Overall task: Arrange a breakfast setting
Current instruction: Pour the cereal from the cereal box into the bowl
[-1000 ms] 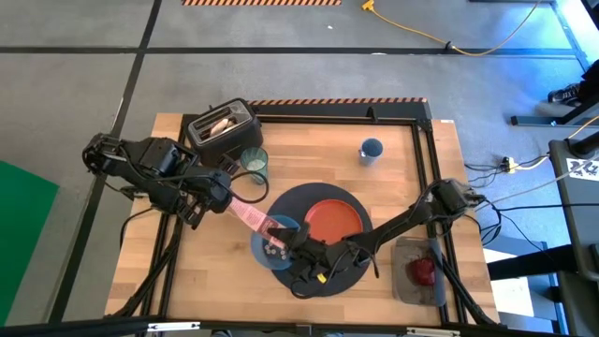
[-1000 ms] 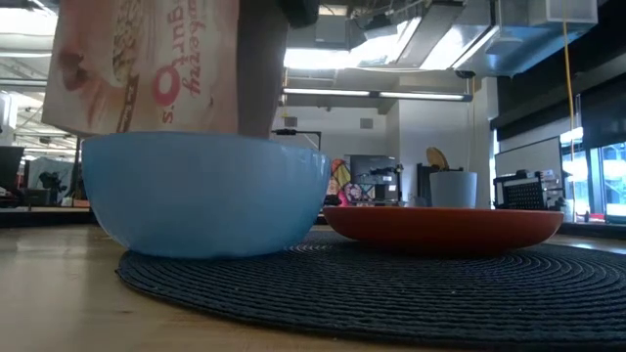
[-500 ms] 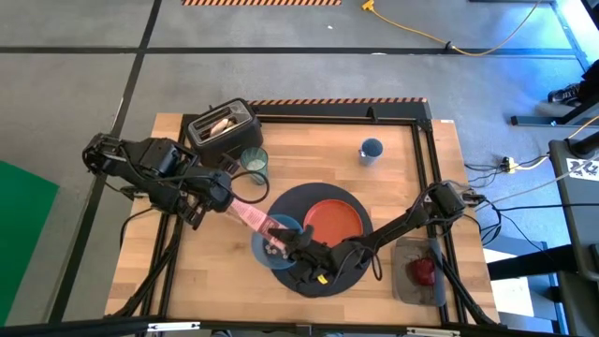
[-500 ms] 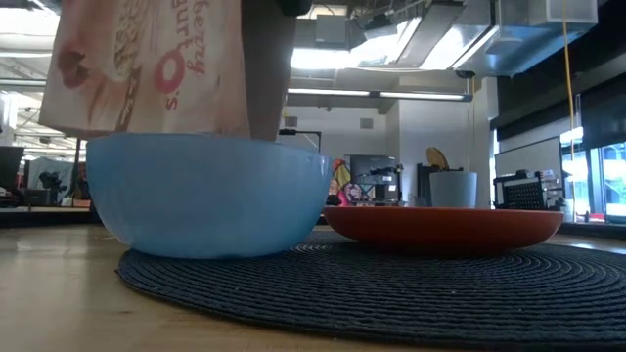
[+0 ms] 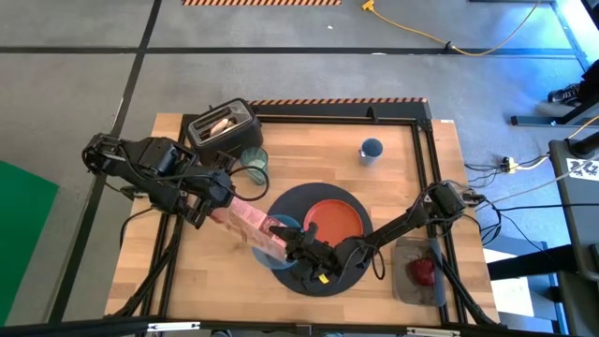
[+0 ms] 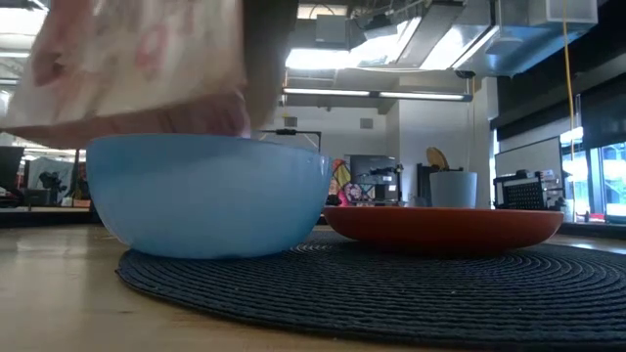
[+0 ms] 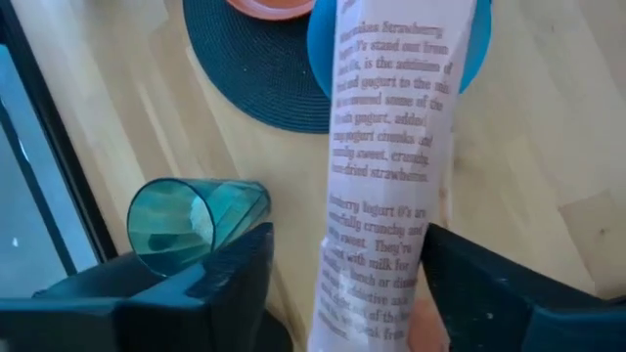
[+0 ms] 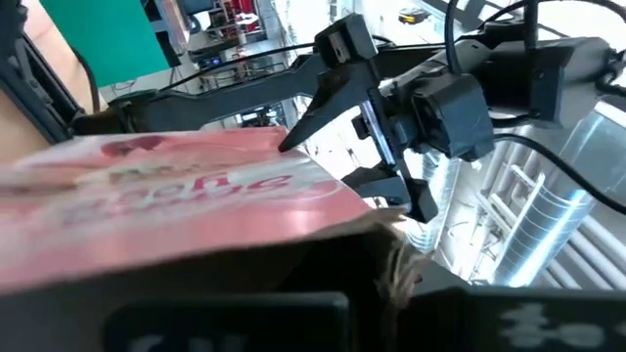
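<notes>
Even overhead light, one smeared box

Ceiling strip lights (image 6: 337,95) glare at 12 o'clock in the low view; the pink cereal box (image 6: 137,64) is motion-blurred there, and blurred again close to the right wrist camera.

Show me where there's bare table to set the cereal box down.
Bare wood lies in front of the mat at the table's near-left corner, and between the orange plate and blue cup. It is crowded around the blue bowl, where both tools meet at the cereal box.

pink box (image 7: 391,176) over blue bowl (image 7: 469,68)
</notes>
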